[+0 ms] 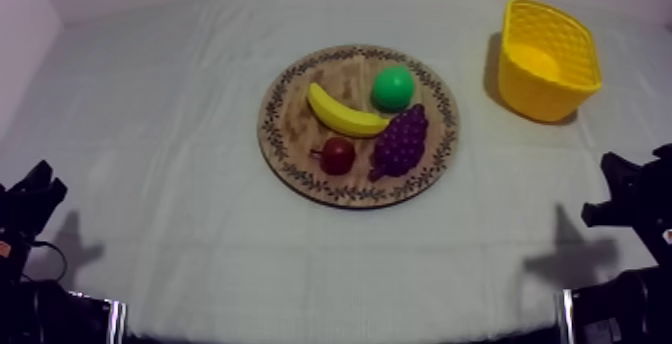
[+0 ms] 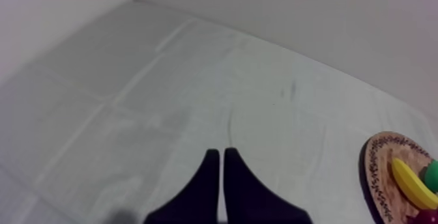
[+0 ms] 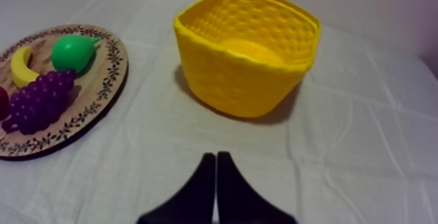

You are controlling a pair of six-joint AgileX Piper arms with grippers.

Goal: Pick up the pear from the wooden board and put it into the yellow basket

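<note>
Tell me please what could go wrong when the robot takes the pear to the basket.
1. The pear lies close beside the banana and the grapes, so a grasp there may knock them.
2. The pear looks round and smooth, so it may slip while it is lifted.
3. The yellow basket has high walls, so a low carry might hit its rim and push it.

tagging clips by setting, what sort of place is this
Probably a robot lab bench: a cloth-covered table, a toy pear on a wooden board, a yellow basket, left arm and right arm at its near edge.
</note>
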